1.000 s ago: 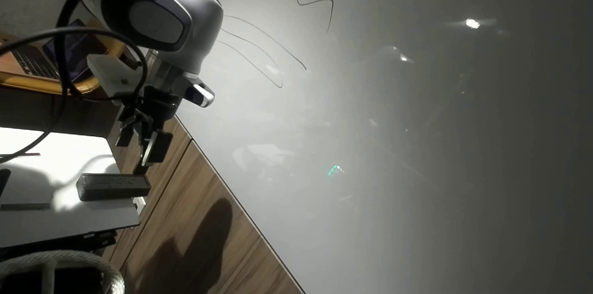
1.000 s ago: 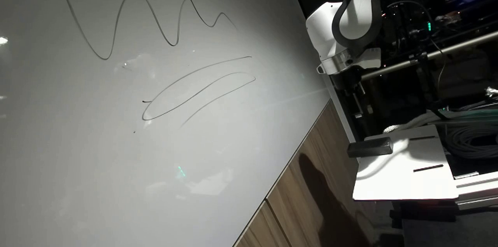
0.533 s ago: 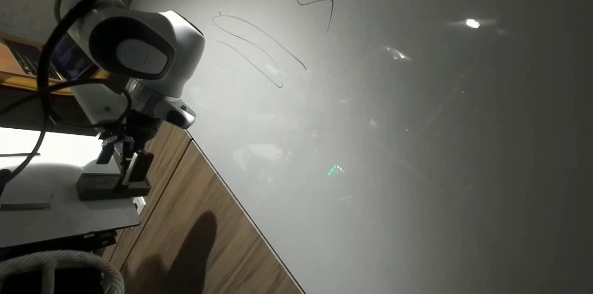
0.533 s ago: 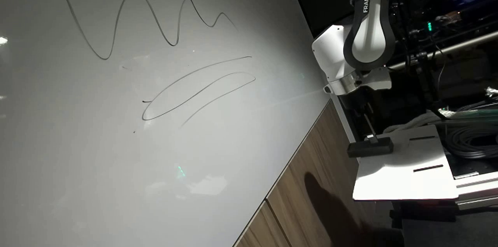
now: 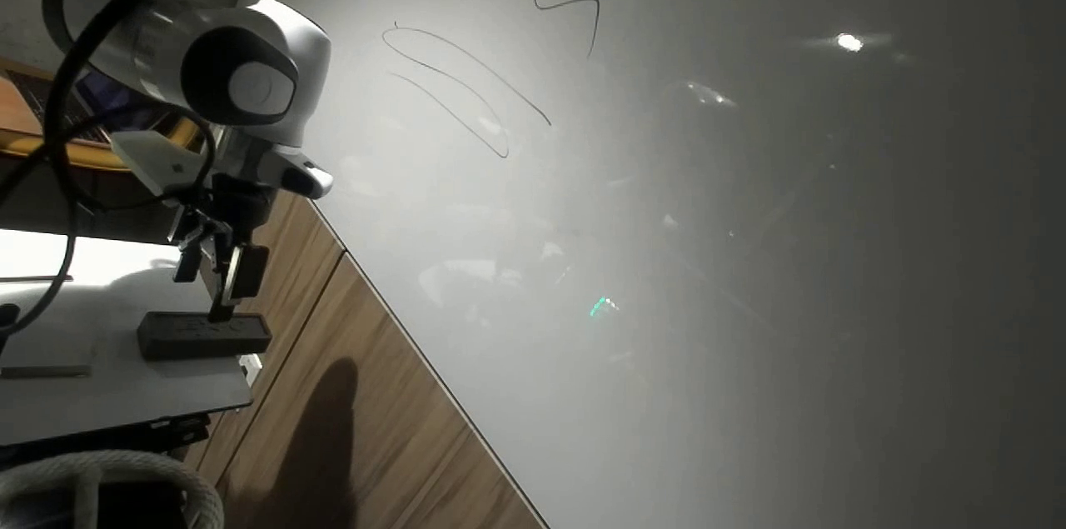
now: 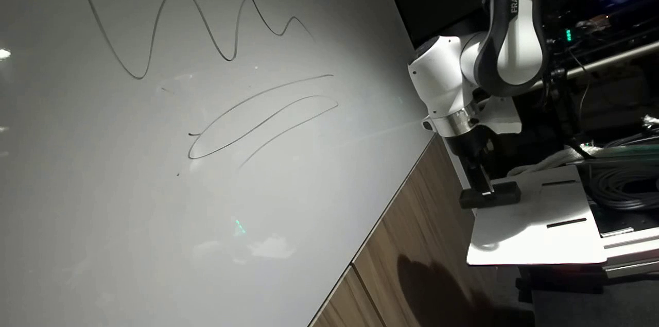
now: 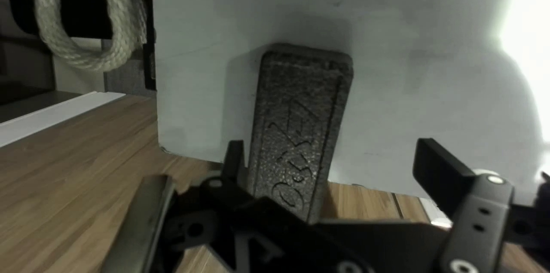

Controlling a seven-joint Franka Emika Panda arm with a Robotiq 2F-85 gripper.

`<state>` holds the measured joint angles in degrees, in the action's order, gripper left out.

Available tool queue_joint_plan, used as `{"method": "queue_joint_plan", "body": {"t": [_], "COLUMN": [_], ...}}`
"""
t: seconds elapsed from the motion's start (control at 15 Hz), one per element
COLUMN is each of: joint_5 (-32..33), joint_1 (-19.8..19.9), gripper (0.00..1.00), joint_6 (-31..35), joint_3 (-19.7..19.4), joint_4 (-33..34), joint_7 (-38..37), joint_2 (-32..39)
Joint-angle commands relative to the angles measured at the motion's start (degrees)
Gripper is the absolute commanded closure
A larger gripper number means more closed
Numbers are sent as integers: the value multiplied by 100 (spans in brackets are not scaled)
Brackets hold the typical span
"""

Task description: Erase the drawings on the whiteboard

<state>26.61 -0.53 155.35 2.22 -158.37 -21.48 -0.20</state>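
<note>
- While its jaws stand wide apart, the gripper [image 7: 331,148] holds nothing.
- Just ahead, nearer one finger [image 7: 233,161]: dark eraser [image 7: 296,127], long axis across the closing direction, overhanging the white table [image 7: 408,92].
- Well apart: drawings [image 6: 262,122] on the whiteboard [image 6: 154,244].

Wood-grain panelling [image 5: 400,404] runs diagonally in both exterior views, crossed by a dark seam; a dark shadow [image 5: 321,454] falls on it. Small white table [image 6: 545,252] near it, two narrow dark strips [image 6: 566,222] on top. Lighting uneven: tabletop partly in hard light, partly shaded; glare at right margin of wrist view. Looped pale rope [image 7: 120,19] beside the table. In an exterior view: laptop [image 5: 25,87], yellow-rimmed surface [image 5: 96,156]. Also metal rail [image 6: 618,61], coiled cables [image 6: 612,198]. Grey patch [image 6: 592,306], lower corner: possibly floor, too dim to confirm.
</note>
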Motion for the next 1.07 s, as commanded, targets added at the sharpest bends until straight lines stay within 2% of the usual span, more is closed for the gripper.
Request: {"method": "queue_joint_plan", "body": {"t": [0.0,0.4,0.67,0.8,1.0], "joint_5": [530,-86,-177,35,-127], "joint_1": [46,472,938,1059,1194], "gripper": [0,0,0,0,0], "joint_6": [143,828,1142,1087,900], "joint_3": [-58,-206,-8,70,363], "joint_4": [-1,-38,-45,-37,-12], "joint_7": [-673,-83,144,-20,43], "joint_2": [88,650,910,812,632]}}
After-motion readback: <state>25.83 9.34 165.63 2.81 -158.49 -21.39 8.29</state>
